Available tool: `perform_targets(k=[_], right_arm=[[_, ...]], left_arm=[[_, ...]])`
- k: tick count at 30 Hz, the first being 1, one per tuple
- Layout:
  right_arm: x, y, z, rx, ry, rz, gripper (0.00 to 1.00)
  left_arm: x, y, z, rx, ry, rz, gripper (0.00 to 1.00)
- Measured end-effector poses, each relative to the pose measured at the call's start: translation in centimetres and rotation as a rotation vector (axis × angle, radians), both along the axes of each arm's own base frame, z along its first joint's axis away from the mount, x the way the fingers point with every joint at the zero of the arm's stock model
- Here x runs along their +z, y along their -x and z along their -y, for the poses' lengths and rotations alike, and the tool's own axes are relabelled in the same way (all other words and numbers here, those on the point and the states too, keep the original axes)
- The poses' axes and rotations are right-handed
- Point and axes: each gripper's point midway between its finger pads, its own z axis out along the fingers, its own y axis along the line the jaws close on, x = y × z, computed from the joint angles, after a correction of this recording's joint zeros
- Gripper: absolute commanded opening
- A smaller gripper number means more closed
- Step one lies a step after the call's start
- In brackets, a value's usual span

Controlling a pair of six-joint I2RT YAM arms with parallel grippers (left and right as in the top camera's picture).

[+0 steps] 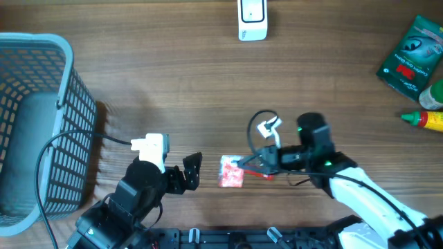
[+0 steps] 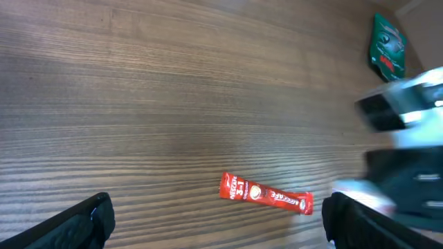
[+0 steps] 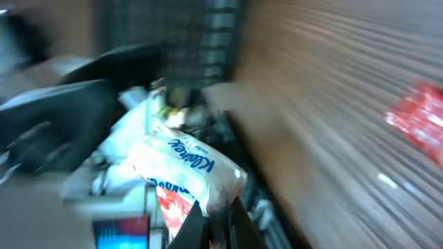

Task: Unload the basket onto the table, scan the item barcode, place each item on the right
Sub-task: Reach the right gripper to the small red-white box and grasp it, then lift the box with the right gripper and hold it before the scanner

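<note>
Two hands sit at the near edge of the surface point(image 1: 173, 76). The right hand point(image 1: 241, 166) is clamped narrow on the tissue pack point(image 1: 230, 173), which sits between its fingertips just beside the red coffee sachet point(image 2: 266, 195). The pack is clear of the surface. The left hand point(image 1: 192, 171) stands wide, holding nothing, just to the left of the pack.

Step in hand, as judged: grip made, transfer to the white scanner point(image 1: 252, 19) at the far edge pending.

1. Keep the pack lifted so it does not drag the sachet along.
2. Grip by one edge only. The barcode is not visible in any view, so find it before presenting.
3. Carry the pack across the open middle of the surface, well apart from the basket point(image 1: 41, 41) at the left.
4. Turn the barcode face squarely toward the scanner and hold steady, since soft wrap creases and may spoil a read.

Count, near to far: two hands, one tissue pack, one sachet, one basket, two bottles point(image 1: 428, 119), one green packet point(image 1: 412, 59), one scanner.
</note>
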Motion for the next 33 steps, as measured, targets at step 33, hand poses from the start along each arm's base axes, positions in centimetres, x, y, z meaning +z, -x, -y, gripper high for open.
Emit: perform_targets(k=[33], right_arm=[[10.3, 1.1, 1.6, 0.177, -0.236, 0.250, 0.04]], left_arm=[[0.0, 0.0, 0.0, 0.000, 0.000, 0.000, 1.00]])
